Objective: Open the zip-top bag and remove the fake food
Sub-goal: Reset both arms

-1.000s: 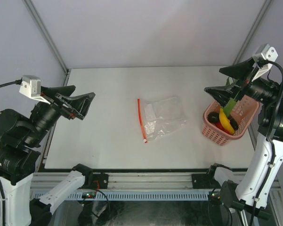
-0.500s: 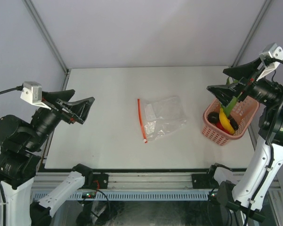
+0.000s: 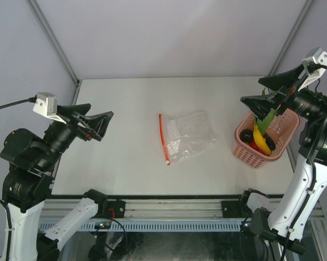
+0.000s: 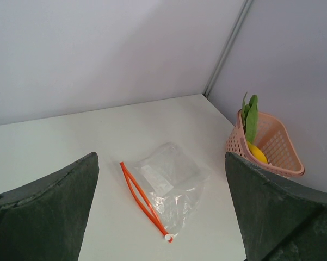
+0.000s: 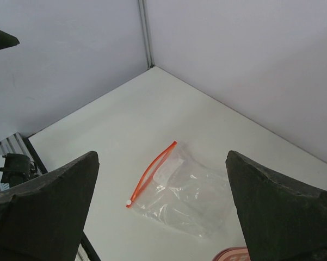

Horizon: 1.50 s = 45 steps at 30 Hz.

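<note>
The zip-top bag (image 3: 189, 135) lies flat in the middle of the table, clear and crinkled, with nothing visible inside. Its red-orange zipper strip (image 3: 163, 138) runs along the left edge and gapes slightly (image 4: 139, 193). The fake food sits in the pink basket (image 3: 244, 148) at the right: a yellow banana (image 3: 261, 140), a green leafy vegetable (image 3: 267, 119) and dark and red pieces. My left gripper (image 3: 100, 124) hovers open over the table's left edge, far from the bag (image 4: 171, 182). My right gripper (image 3: 251, 91) hangs open above the basket, with the bag (image 5: 190, 193) seen between its fingers.
White tent walls with grey corner poles close in the table at the back and sides. A metal rail with the arm bases (image 3: 168, 209) runs along the near edge. The basket (image 4: 277, 147) stands close to the right wall.
My left gripper has drifted slightly right, toward the table. The right gripper shifted slightly right and up, then held. Bag and basket have not moved.
</note>
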### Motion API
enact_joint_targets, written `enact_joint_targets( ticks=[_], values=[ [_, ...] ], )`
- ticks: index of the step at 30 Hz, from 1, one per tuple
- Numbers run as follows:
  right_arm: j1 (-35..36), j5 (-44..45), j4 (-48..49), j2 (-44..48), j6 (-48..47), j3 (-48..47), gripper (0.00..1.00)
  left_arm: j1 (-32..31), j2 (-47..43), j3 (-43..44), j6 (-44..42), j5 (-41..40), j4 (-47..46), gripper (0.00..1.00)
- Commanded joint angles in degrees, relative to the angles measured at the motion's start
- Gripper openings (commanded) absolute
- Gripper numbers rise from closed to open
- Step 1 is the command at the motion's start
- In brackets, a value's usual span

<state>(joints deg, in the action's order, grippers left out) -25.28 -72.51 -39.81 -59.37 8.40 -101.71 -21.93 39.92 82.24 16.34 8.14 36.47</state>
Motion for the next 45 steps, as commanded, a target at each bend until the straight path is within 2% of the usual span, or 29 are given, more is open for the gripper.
enact_joint_targets(
  ticks=[1, 7, 17, 45],
  values=[
    [-0.29, -0.64, 2.2, 0.2, 1.09, 0.57, 0.99, 0.44, 0.41, -0.06, -0.1, 0.68, -2.92, 1.0],
    [-0.17, -4.58, 5.05, 0.23, 1.36, 3.24, 0.99, 0.48, 0.17, -0.2, 0.77, 1.51, -3.31, 1.0],
    [0.07, -0.43, 5.34, 0.92, 4.42, 3.61, 0.99, 0.4, 0.29, -1.77, 1.73, 2.47, -4.34, 1.0],
    [0.08, 0.07, 3.83, 1.18, 2.16, 3.71, 0.99, 0.46, 0.2, -3.49, 1.84, 2.82, -5.16, 1.0]
  ],
)
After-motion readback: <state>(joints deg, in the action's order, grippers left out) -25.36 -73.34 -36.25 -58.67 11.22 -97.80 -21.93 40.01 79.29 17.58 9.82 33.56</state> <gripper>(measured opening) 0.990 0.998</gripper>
